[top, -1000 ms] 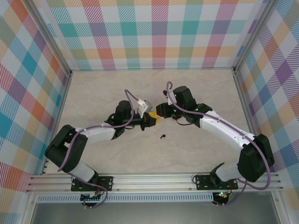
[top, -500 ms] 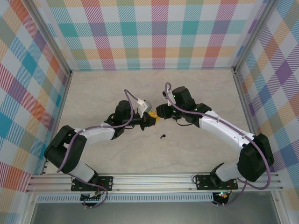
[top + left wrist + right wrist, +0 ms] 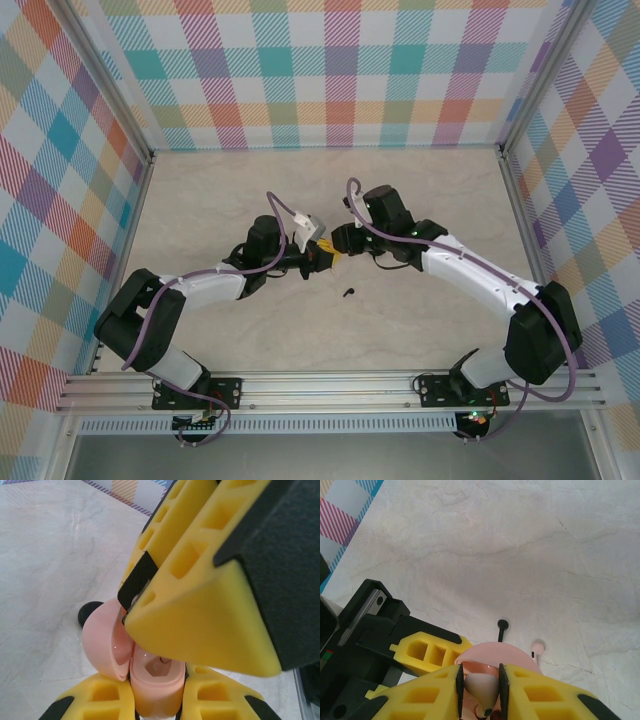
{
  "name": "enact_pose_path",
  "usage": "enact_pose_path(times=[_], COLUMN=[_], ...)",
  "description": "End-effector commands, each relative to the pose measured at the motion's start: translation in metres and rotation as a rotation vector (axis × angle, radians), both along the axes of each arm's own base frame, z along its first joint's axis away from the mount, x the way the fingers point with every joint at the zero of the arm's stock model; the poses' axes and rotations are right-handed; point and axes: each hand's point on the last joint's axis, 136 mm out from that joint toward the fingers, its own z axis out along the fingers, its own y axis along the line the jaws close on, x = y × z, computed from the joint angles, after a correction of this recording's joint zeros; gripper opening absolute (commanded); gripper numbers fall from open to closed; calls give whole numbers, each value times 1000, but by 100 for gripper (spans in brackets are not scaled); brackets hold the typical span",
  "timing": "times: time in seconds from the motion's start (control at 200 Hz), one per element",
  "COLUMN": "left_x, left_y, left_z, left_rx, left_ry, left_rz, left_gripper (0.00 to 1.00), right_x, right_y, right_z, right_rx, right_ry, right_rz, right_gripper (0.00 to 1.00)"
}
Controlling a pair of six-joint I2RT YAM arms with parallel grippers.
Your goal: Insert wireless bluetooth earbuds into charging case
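- My left gripper (image 3: 157, 702) is clamped on the charging case (image 3: 155, 687). 2 ribbed yellow fingers (image 3: 95, 702) press its base from either side.
- The case is smooth, matte salmon-pink plastic with rounded edges. Its domed lid (image 3: 102, 645) is hinged open and leans to one side, the hollow inside glossy.
- My right gripper (image 3: 480, 680) pinches a whitish-pink earbud (image 3: 480, 689) between black-edged yellow pads. The bud is smooth and teardrop-shaped, tapering downward.
- The held bud hangs directly over the open case, between the 2 grippers. I cannot tell whether its tip touches the socket.
- From above, both grippers meet tip to tip near mid-bench, left (image 3: 318, 256) and right (image 3: 340, 245).
- The black earbud (image 3: 502, 626) lies loose on the bench (image 3: 545, 545) just beyond the lid. It is glossy, with a round head and a thin stem.
- A second pale earbud (image 3: 537, 647) lies beside the lid, near the black one but apart from it.
- The bench is pale cream stone-look laminate with faint veins and a low sheen.
- The walls (image 3: 340, 70) are pastel plaid panels.
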Motion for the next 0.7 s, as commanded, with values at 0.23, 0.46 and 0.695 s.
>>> enact_pose_path(times=[0.23, 0.46, 0.695], left_x=[3, 6, 7], left_y=[-10, -8, -1], left_z=[40, 37, 30], left_rx=[-71, -58, -26], left_ry=[-83, -79, -68], left_rz=[-14, 10, 45], left_gripper=[12, 12, 12], right_x=[-4, -2, 4], right_y=[11, 3, -22], right_z=[6, 17, 36], right_rx=[-3, 0, -26], right_ry=[-1, -37, -112], right_rz=[46, 7, -113], right_gripper=[32, 40, 45])
